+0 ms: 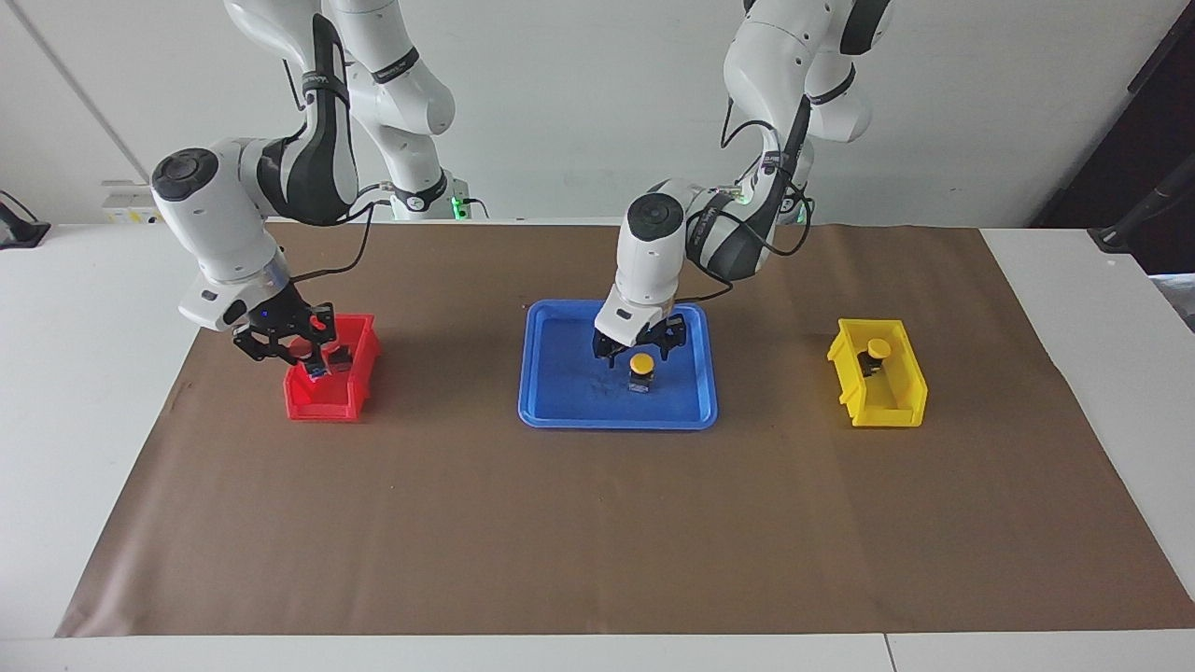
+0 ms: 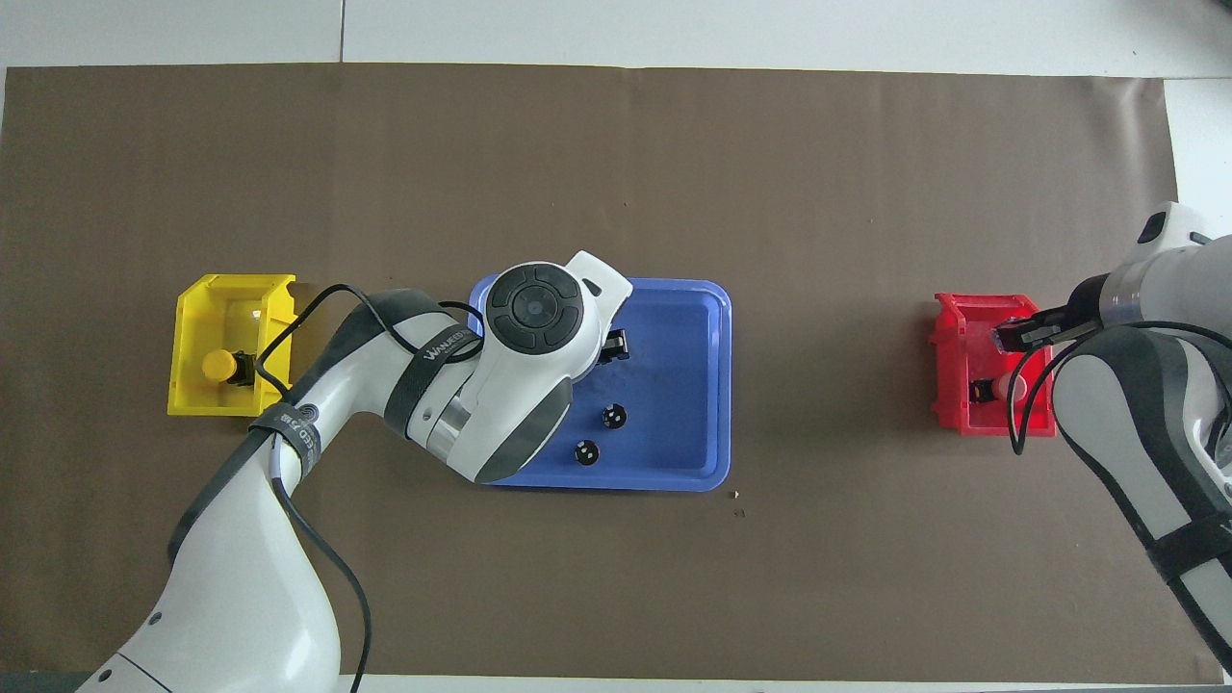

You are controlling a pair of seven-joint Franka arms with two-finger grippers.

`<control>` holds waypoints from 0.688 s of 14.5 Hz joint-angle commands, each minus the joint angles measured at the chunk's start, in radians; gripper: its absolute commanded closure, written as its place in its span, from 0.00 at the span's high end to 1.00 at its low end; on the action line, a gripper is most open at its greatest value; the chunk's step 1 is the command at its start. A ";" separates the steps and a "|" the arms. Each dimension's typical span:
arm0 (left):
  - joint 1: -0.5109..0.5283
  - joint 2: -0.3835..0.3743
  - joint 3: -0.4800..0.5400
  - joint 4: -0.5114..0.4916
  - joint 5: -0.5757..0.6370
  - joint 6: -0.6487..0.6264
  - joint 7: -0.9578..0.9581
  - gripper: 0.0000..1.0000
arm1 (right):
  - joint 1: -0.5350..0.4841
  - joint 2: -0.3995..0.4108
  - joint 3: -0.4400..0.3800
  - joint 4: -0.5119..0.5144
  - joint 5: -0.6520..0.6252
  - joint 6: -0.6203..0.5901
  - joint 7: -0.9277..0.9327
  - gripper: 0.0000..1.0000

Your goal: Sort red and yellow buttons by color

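Left tool (image 1: 640,351) angled down over blue tray (image 1: 560,373), fingers spread astride a yellow button (image 1: 641,366). Right tool (image 1: 313,359) dips into red bin (image 1: 359,338); it is holding something.

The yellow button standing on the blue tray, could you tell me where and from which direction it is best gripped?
Judging by its pose, grip the yellow button on its blocky base under the round cap, coming straight down. It stands upright on the blue tray, and the left gripper is already above it.
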 commanded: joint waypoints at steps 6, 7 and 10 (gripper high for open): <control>0.011 -0.006 0.007 0.043 0.022 -0.042 -0.014 0.55 | -0.018 0.053 0.016 -0.093 0.017 0.167 -0.020 0.44; 0.010 -0.009 0.007 0.032 0.022 -0.040 -0.016 0.24 | -0.018 0.055 0.016 -0.085 0.011 0.155 -0.020 0.73; 0.013 -0.010 0.012 0.054 0.012 -0.080 -0.020 0.01 | -0.018 0.070 0.016 0.040 0.004 -0.015 -0.020 1.00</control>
